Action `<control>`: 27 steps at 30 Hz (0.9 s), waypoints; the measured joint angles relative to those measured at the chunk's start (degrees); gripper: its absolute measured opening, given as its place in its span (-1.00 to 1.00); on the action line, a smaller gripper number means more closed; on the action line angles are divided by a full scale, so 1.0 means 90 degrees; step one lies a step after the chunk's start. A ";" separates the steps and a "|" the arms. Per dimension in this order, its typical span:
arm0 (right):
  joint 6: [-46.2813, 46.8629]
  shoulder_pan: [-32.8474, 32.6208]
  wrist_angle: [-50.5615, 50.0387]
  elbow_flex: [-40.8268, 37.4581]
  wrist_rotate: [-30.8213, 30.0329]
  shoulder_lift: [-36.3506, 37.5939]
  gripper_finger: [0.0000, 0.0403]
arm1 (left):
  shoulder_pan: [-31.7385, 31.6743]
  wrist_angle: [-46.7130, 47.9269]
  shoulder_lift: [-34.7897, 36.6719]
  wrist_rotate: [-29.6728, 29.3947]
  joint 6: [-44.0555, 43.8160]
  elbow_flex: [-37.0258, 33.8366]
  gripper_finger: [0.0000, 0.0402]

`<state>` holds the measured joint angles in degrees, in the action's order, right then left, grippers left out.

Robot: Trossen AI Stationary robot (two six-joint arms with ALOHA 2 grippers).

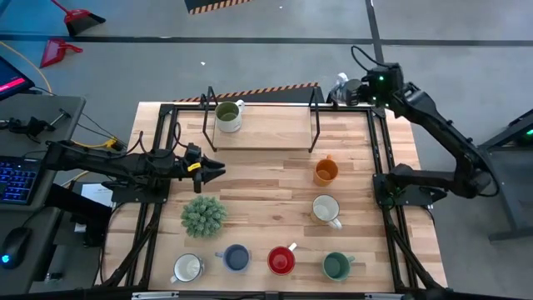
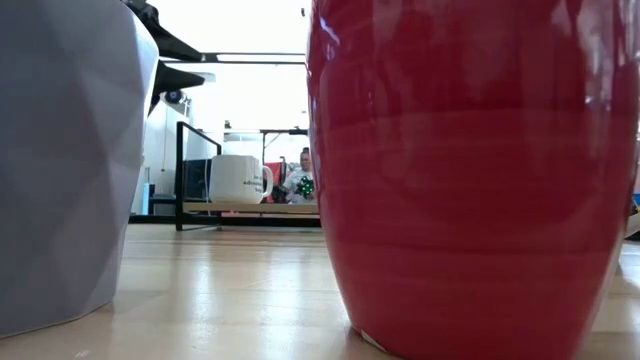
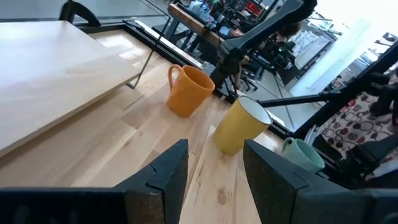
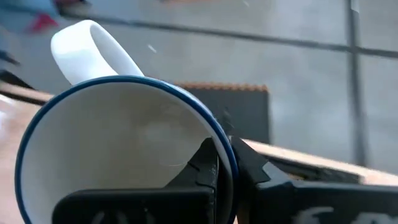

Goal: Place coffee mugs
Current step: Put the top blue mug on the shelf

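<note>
The worktop (image 1: 275, 187) is pale, jointed wooden planks inside a dark metal frame. At its far edge stands a low shelf (image 1: 275, 133): a smooth, light board on thin black wire legs. The job looks barely begun. Only one mug, the olive-rimmed cream mug (image 1: 227, 116), stands on that shelf, near its left end.

A second is on its way, by my reading: the right hand (image 4: 217, 165) is pinched on the rim of a white mug (image 4: 118, 149) with a thin blue lip and a looped handle, held in the air off the worktop's far right corner.

Six remain on the planks. The orange mug (image 1: 326, 172) and a yellow mug (image 1: 326, 209) sit right of centre. Along the near edge run a white mug (image 1: 188, 267), blue mug (image 1: 236, 257), red mug (image 1: 281, 260) and green mug (image 1: 336, 266). Most are round, glossy ceramic.

A bushy, spiky plant (image 1: 203, 214) sits left of centre.

The left hand (image 3: 214, 165) hovers empty at the left side, its fingers moderately apart.
</note>
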<state>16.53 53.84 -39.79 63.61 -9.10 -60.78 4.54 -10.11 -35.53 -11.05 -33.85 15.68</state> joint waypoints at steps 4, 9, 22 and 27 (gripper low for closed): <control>0.0327 -0.0300 0.0727 0.0005 0.0369 0.0089 -1.00 | 0.0000 0.0000 0.0001 0.0118 0.0002 0.0000 -0.29; 0.0634 -0.0929 0.1172 0.0005 0.0389 -0.0013 -1.00 | 0.0000 0.0000 0.0001 0.0246 0.0000 0.0000 -0.29; 0.1117 -0.2499 0.2508 0.0360 -0.0160 -0.1450 -1.00 | 0.0000 0.0000 0.0000 0.0429 0.0000 0.0000 -0.29; 0.0846 -0.2788 0.2017 0.1523 -0.0171 -0.2491 -1.00 | 0.0002 0.0002 0.0000 0.0664 0.0000 0.0000 -0.29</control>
<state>24.15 28.75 -21.63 77.32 -10.64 -83.21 4.56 -10.09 -35.53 -5.07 -33.85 15.68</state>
